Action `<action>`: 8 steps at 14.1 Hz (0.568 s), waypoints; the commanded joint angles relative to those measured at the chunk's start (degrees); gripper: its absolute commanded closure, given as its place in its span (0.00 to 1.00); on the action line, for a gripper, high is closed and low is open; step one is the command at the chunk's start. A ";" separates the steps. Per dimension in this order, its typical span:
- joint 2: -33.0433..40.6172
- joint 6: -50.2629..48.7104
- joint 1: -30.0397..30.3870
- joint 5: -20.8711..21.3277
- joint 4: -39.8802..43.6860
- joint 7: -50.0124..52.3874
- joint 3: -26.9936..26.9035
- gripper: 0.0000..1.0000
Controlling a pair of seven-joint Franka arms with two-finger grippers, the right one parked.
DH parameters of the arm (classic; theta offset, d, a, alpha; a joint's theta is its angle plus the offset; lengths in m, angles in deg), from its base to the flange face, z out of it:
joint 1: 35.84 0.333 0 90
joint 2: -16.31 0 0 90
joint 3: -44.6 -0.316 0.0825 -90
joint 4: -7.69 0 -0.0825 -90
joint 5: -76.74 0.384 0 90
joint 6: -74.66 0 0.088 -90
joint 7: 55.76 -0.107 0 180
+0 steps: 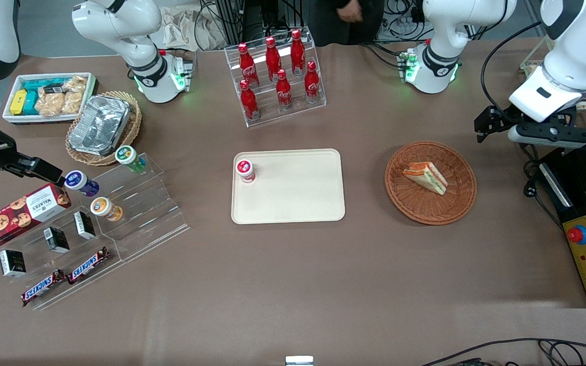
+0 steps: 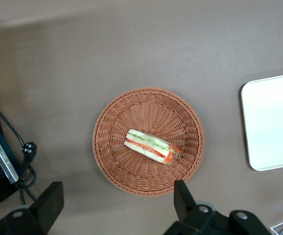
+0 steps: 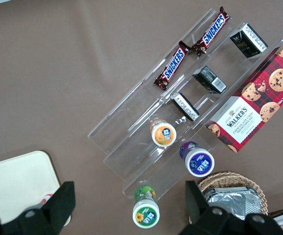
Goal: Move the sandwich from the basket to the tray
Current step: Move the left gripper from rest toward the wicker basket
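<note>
Six red cola bottles in a clear tiered rack. Foil container in a tan wicker basket. Snack bin. Cookie box, two chocolate bars, small cups on clear steps. Brown counter.

Two brown-wrapped chocolate bars on the lowest step of the clear acrylic stepped stand, near the bench edge at the parked arm's end, read "SNICKERS". The red tartan cardboard biscuit box beside them reads "WALKERS", with "CHOCOLATE CHIP" beneath. The red plastic bottles in the clear rack carry white Coca-Cola script.
</note>
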 commanded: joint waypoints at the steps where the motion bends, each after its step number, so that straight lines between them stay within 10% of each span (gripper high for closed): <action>1: 0.48 -2.51 -0.67 0.83 0.97 0.81 -0.47 0.00; 8: 0.74 -4.80 -0.67 0.92 0.35 2.13 -0.47 0.00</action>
